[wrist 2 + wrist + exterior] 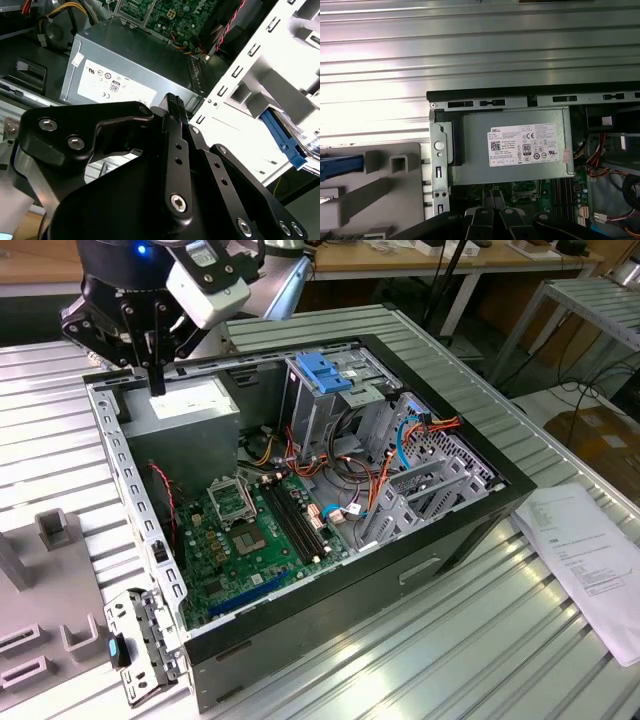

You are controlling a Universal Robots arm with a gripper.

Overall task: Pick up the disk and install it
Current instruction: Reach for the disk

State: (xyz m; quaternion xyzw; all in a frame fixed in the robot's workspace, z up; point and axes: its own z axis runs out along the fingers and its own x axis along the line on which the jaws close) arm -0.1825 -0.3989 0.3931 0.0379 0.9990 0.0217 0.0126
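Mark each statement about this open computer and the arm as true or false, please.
1. The tool hangs over the grey box with the white sticker. True.
2. The case has its cover on. False: it is open, and the motherboard shows inside.
3. A sheet of paper lies on the table, at the exterior view's right of the case. True.
4. The tool carries a part. False: it is shut, with nothing in it.
5. The latch on top of the metal cage is red. False: it is blue.
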